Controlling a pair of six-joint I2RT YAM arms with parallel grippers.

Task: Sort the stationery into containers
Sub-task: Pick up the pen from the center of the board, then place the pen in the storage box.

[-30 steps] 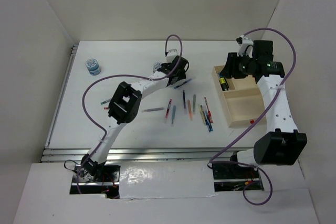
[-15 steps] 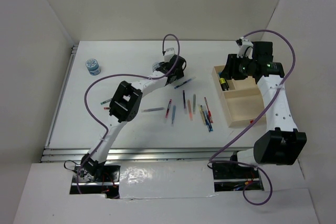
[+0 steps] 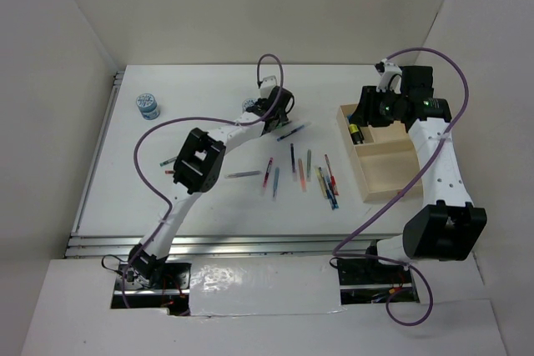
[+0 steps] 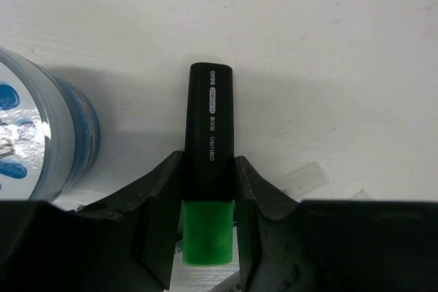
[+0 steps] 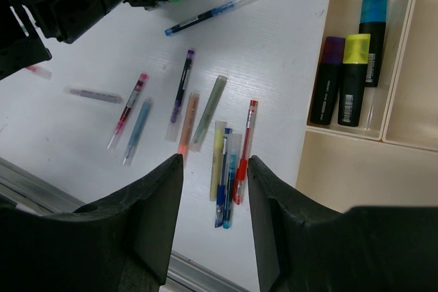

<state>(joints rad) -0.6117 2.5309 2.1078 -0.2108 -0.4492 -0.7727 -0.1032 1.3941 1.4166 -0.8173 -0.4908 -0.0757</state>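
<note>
The left wrist view shows what the top view hides: the left gripper (image 4: 209,162) has its jaws narrowed onto the black body of a green highlighter (image 4: 209,121), one finger (image 4: 164,196) pressed against each side, with the green cap between them and the barrel lying flat on the white table (image 4: 328,46). Just beside it on the left stands a round blue-white pot (image 4: 41,135), apart from the highlighter. From above, that gripper (image 3: 275,106) covers the highlighter altogether; only the pot (image 3: 249,106) peeks out beside it, while a second pot (image 3: 148,106) sits well apart near the far left corner. The right gripper (image 5: 213,165) hangs with its jaws partly open and nothing between them, looking down on a scatter of loose pens (image 5: 226,169) on the table. Its camera also shows clearly what is only a dark speck from above: purple (image 5: 330,80), yellow (image 5: 354,76) and blue (image 5: 373,35) highlighters lying side by side in one far compartment of the wooden tray (image 5: 342,169). The top view places the right gripper (image 3: 371,110) above the tray's (image 3: 392,177) far end, with the nearer compartments bare
</note>
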